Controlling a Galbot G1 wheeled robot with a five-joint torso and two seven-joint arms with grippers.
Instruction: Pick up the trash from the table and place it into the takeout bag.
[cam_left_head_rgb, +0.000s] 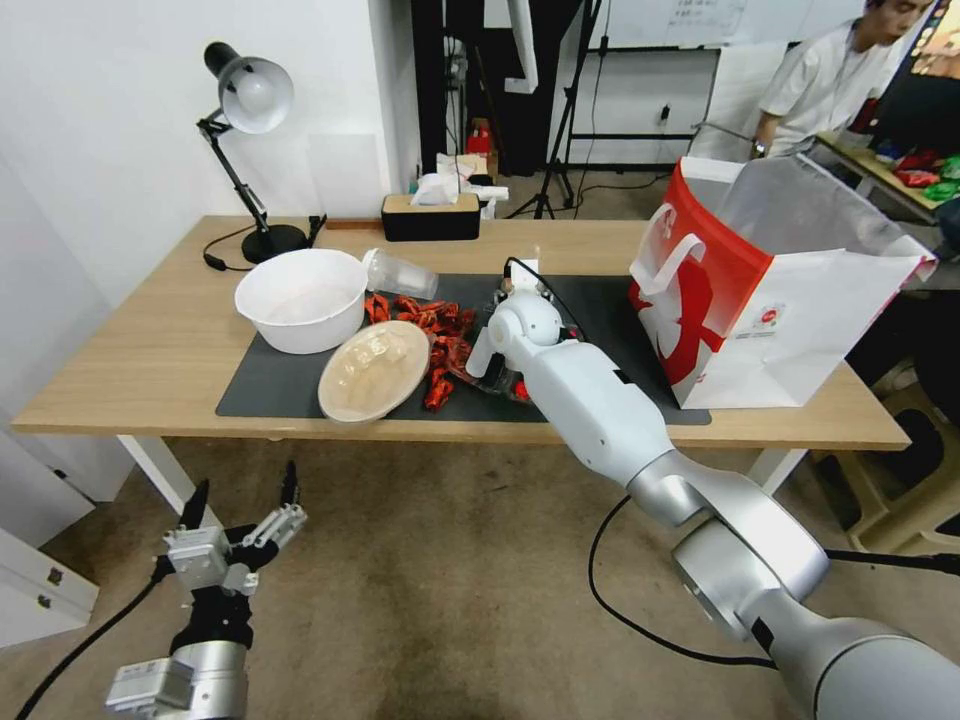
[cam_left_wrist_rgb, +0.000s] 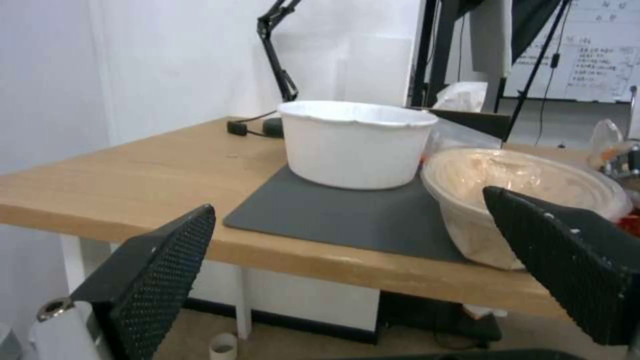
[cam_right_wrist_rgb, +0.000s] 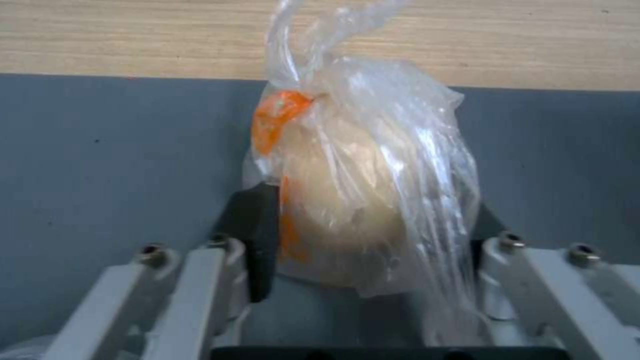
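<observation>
The job looks early: the takeout bag (cam_left_head_rgb: 760, 290) stands open-mouthed at about 3 o'clock on the table (cam_left_head_rgb: 130, 370), and nothing can be seen inside it from the head view, while most of the trash lies on the dark grey mat (cam_left_head_rgb: 270, 390). A white bowl (cam_left_head_rgb: 300, 298) sits at about 10 o'clock of the mat, a round beige bowl sits at its near edge around 7 o'clock, a clear plastic cup (cam_left_head_rgb: 398, 273) lies on its side just behind the white bowl, and a scatter of red scraps (cam_left_head_rgb: 432, 335) lies between the beige bowl and the arm. The right gripper (cam_right_wrist_rgb: 363, 235) is down on the mat near the centre, its fingers closing in on both sides of a small clear bag (cam_right_wrist_rgb: 360, 180) holding a pale lump with an orange patch; whether the bag is off the mat yet cannot be told. The left gripper (cam_left_head_rgb: 240, 510) is held above table height, in front of the near edge at about 7 o'clock, fingers spread wide and empty. The head view hides the bag behind the right wrist, so the closing grip is shown by the right wrist view alone. The left wrist view gives a side-on look at the two bowls, showing the beige one on the mat close to the table's front edge.
</observation>
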